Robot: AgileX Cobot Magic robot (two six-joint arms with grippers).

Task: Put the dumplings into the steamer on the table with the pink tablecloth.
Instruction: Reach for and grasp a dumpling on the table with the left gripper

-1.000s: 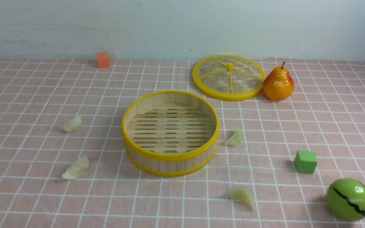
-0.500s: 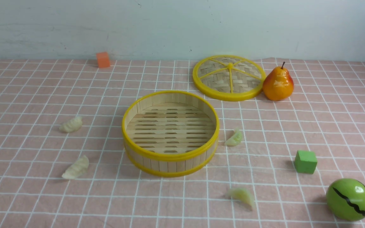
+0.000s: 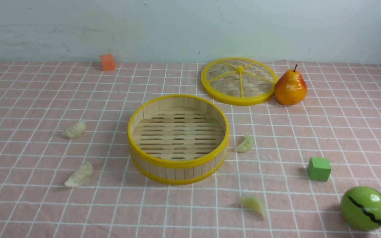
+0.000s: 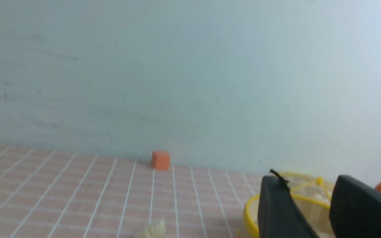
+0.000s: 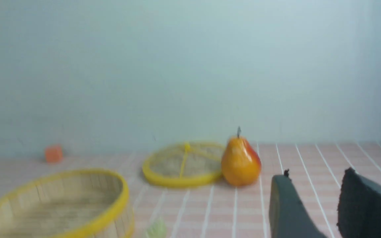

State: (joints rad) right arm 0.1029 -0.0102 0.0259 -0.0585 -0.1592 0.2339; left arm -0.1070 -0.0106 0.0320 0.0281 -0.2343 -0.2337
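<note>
Pink grid tablecloth (image 3: 28, 99) covers the surface, lightly wrinkled, with a pale wall behind.

Neither claw shows in the front view. Each wrist view shows its own: left claw (image 4: 306, 185) spread and empty, right claw (image 5: 316, 178) likewise. The steamer (image 3: 177, 163) holds nothing, and all four dumplings lie on the cloth.

- Nearer green dumpling (image 3: 252, 204): in front of the steamer, to its right.
- Nearer white dumpling (image 3: 79, 175): front-left of the steamer.
- Farther green dumpling (image 3: 244, 144): just beside the steamer's right wall, not touching.
- Farther white dumpling (image 3: 74, 130): well left of the steamer.

Assessment: the step in hand is the first reach.

- Each arm should serve its own side.
- Descend from above with the jaws across the pleated ridge.
- Close gently, since the pieces look liable to slip.
- Clear the yellow rim, then release low over the slats.
- For the dumpling beside the wall, align the jaws along the wall.

Green cube (image 3: 318, 168) and green melon (image 3: 364, 208), right of the steamer, must stay undisturbed. Beyond the steamer, the lid (image 3: 238, 81), pear (image 3: 290, 87) and orange cube (image 3: 107, 62) are not concerned.
</note>
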